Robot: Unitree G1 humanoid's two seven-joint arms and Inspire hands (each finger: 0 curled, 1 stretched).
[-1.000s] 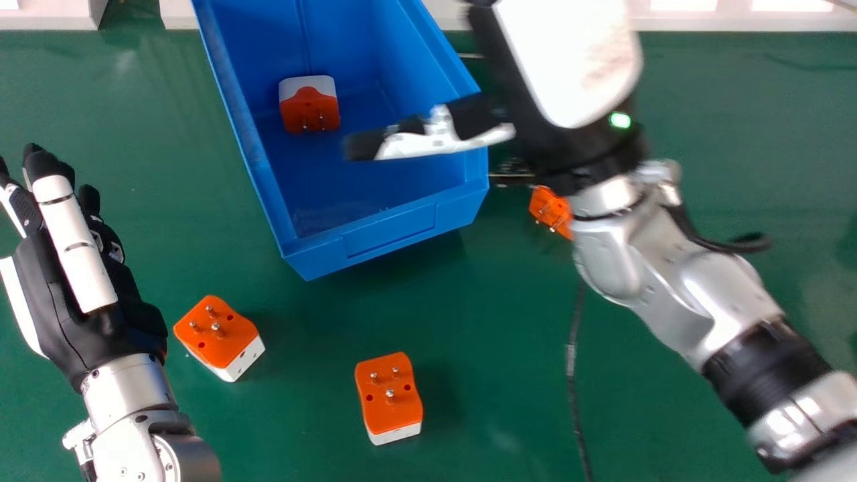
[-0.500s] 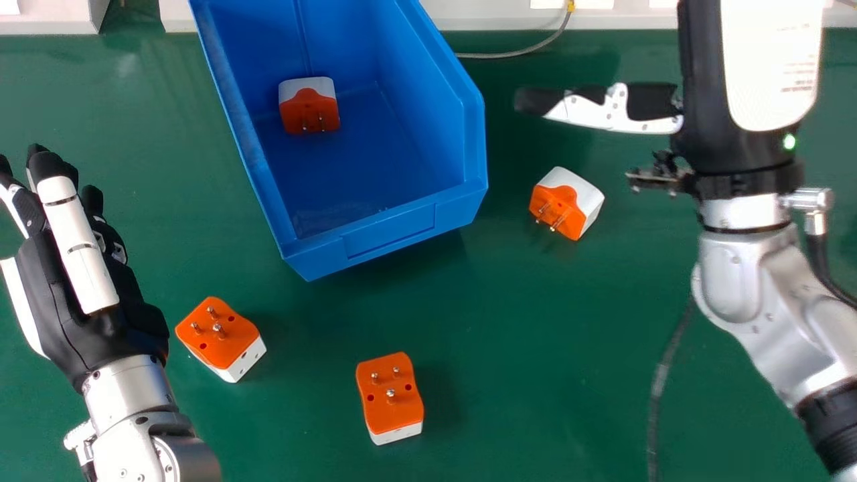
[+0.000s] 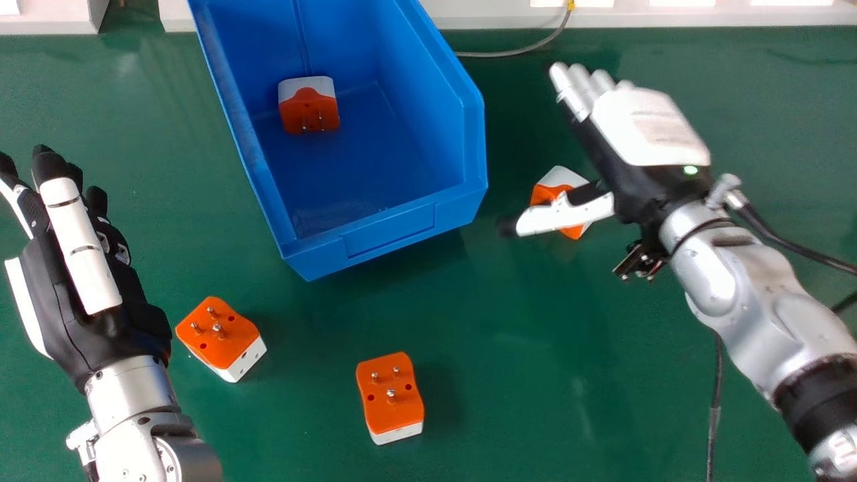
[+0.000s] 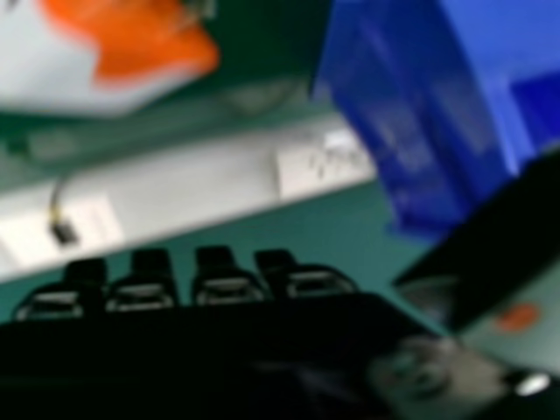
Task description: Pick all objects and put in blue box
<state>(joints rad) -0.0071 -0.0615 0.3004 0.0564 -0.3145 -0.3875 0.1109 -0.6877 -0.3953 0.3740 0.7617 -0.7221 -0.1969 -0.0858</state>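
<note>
My right hand (image 3: 643,134) is open in the head view, right of the blue box (image 3: 385,234), its thumb passing over an orange and white adapter (image 3: 557,177) and partly hiding it. In the right hand view, the hand (image 4: 201,341) shows near that adapter (image 4: 131,52) and the box (image 4: 420,114). One adapter (image 3: 308,107) lies inside the box. Two more sit on the table, pins up: one (image 3: 221,335) beside my left hand (image 3: 73,288), the other (image 3: 390,395) at the front centre. The left hand is open and holds nothing.
The green table (image 3: 509,402) carries a grey cable (image 3: 515,53) behind the box. A dark cable (image 3: 715,408) hangs below the right forearm. A white ledge (image 3: 643,17) runs along the table's far edge.
My right hand swung right, away from over the box, then turned and came back down and left over the loose adapter. The left hand has barely shifted.
</note>
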